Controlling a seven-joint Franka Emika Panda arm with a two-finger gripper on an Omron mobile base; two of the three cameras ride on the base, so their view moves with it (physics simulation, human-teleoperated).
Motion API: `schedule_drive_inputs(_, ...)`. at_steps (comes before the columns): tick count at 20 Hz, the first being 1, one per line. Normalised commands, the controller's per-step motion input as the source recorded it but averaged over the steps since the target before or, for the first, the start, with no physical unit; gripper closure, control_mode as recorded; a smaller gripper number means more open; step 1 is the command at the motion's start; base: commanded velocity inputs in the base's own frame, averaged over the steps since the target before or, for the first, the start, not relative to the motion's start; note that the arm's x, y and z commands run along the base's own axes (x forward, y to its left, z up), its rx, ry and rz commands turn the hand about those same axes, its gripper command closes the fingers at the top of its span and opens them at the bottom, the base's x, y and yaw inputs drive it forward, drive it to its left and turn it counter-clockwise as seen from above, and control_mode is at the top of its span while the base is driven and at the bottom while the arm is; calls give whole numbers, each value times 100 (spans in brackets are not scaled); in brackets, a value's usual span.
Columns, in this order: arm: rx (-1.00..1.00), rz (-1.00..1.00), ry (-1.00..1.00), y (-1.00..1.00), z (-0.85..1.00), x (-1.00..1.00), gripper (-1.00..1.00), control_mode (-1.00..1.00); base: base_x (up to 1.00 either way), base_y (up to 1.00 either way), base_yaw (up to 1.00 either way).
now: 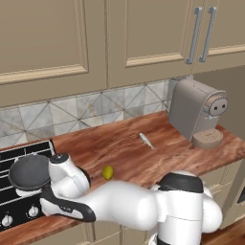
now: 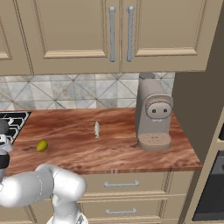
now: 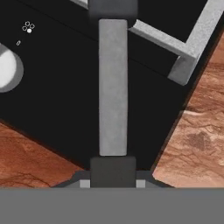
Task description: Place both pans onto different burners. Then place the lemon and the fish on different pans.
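The pincer (image 3: 113, 168) was closed on the long thin grey-looking handle (image 3: 113, 87) of a round dark frying pan (image 1: 28, 172), which sat over the black hob (image 1: 14, 158) with its wire grate and knobs at the left end of the reddish wooden bench (image 1: 143, 158). The small yellow-green lemon (image 1: 108, 172) lay on the bench just right of the arm. The slender silvery fish (image 1: 147, 140) lay farther back, near the beige coffee machine (image 1: 196, 112).
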Motion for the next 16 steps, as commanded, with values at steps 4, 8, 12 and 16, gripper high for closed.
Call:
schedule_drive_inputs(4,-14,-9,0,0,0,-31,100,-100,0,0,0)
schedule_drive_inputs(8,-10,-8,2,0,-8,-10,100,-100,0,0,0)
schedule_drive_inputs(12,-9,-8,4,0,-14,-1,100,-100,0,0,0)
schedule_drive_inputs(16,-5,-9,8,0,-17,-8,100,-100,0,0,0)
